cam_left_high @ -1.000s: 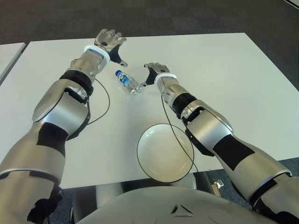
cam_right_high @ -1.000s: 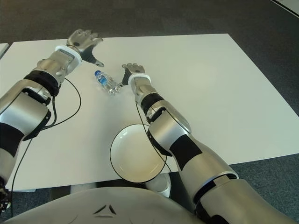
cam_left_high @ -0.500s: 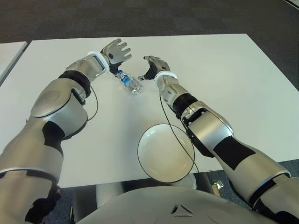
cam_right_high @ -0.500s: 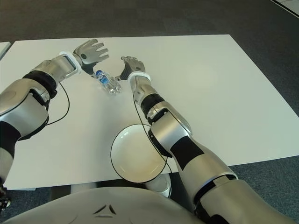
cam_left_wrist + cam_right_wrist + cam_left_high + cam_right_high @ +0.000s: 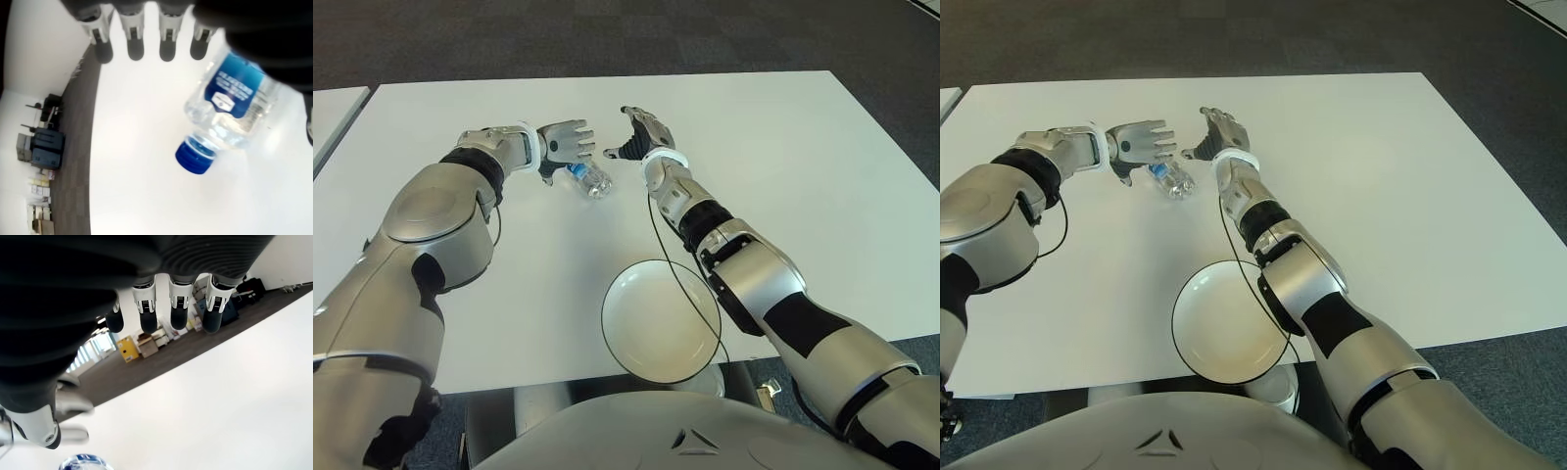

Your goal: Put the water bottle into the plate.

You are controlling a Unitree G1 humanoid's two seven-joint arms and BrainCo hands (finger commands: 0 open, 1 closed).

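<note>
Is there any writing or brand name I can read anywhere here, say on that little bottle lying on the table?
Water bottle, blue label: white lettering and a small white emblem, too blurred to read.
Blue cap: no text visible.
Plate, table, left robot hand and right robot hand: no writing visible.

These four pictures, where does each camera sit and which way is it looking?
Left eye view: on the head, looking down at the table, both arms, the plate.
Right eye view: beside it, same scene slightly shifted.
Left wrist view: on the left wrist, looking past the open left hand at the water bottle lying below.
Right wrist view: on the right wrist, looking past the open right hand across the table into the room.
All four show the bottle.
</note>
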